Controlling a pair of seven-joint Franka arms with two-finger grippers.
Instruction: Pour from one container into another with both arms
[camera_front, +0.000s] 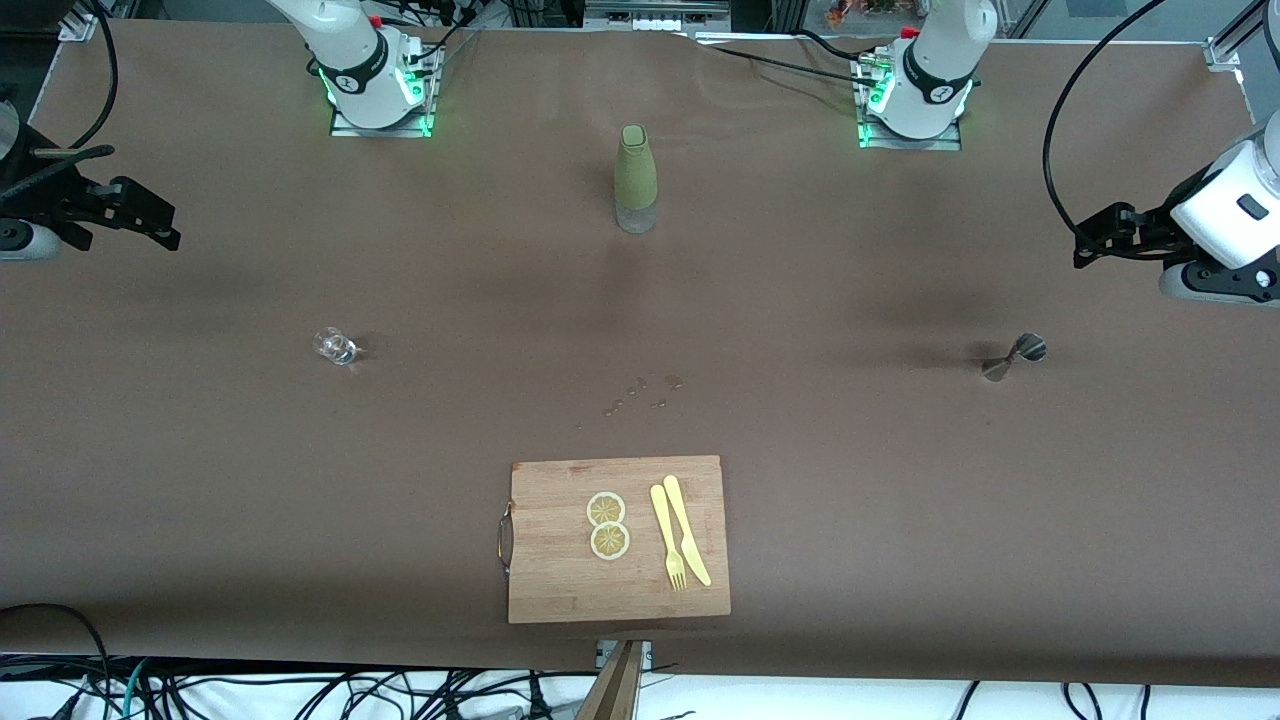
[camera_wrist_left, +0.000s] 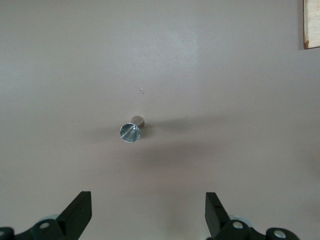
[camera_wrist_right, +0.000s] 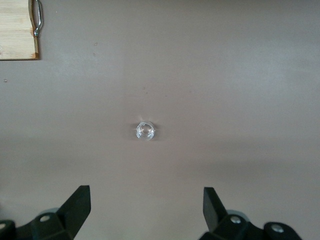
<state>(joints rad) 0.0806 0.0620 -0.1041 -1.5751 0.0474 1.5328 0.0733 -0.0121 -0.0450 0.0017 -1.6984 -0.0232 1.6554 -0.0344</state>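
A small clear glass stands on the brown table toward the right arm's end, and it shows in the right wrist view as the glass. A steel jigger stands upright toward the left arm's end, its open mouth facing the camera in the left wrist view. A green sleeved bottle stands upright between the two bases. My right gripper hovers open and empty short of the glass. My left gripper hovers open and empty short of the jigger.
A wooden cutting board with a metal handle lies near the front edge, carrying two lemon slices and a yellow fork and knife. A few drops of liquid dot the table between board and bottle.
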